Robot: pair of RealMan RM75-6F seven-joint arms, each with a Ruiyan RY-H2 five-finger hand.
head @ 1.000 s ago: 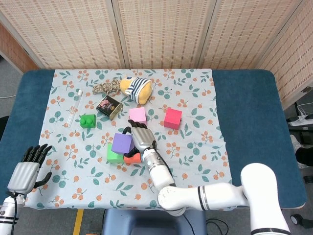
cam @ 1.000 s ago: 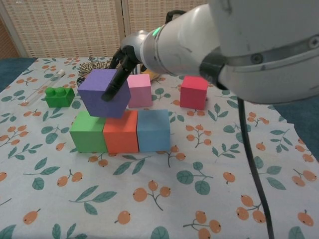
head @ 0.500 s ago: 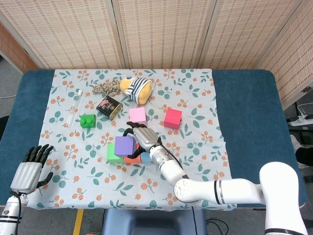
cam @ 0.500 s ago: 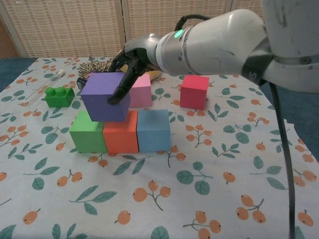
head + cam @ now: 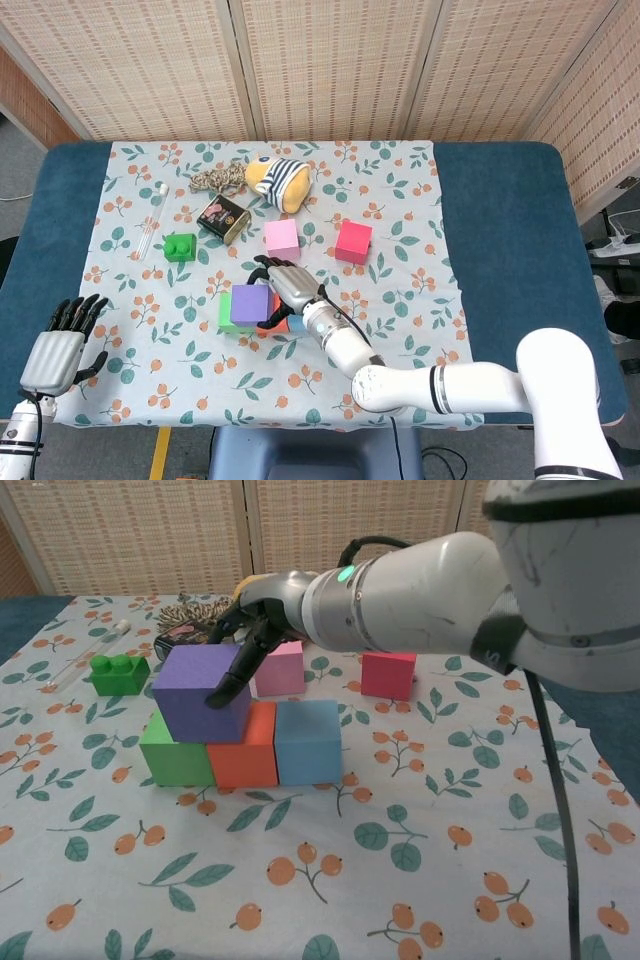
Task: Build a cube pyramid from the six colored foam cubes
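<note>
On top of the base row, our right hand [image 5: 250,630] has its fingers curled over the purple cube [image 5: 200,692], gripping it from the top and right side. The purple cube sits across the green cube [image 5: 175,752] and the orange cube [image 5: 243,750]; in the chest view it leans slightly. We cannot tell whether its full weight rests on them.

We count six foam cubes, one of each colour. Three form the base row, touching side by side: green, orange and the blue cube [image 5: 308,740]. The purple one is above them. Two stand apart farther back on the counter [image 5: 500,230]: the pink cube [image 5: 281,668], just behind the row, and the red cube [image 5: 388,673], off to the right.

Our left hand [image 5: 58,345] is at the near left edge of the counter, holding nothing, fingers straight and slightly apart.

Elsewhere on the floral cloth [image 5: 400,300] we see one green toy brick [image 5: 180,246], one small dark tin [image 5: 223,219], one striped plush toy [image 5: 279,180], one coil of rope [image 5: 218,180] and one clear tube [image 5: 152,222].
</note>
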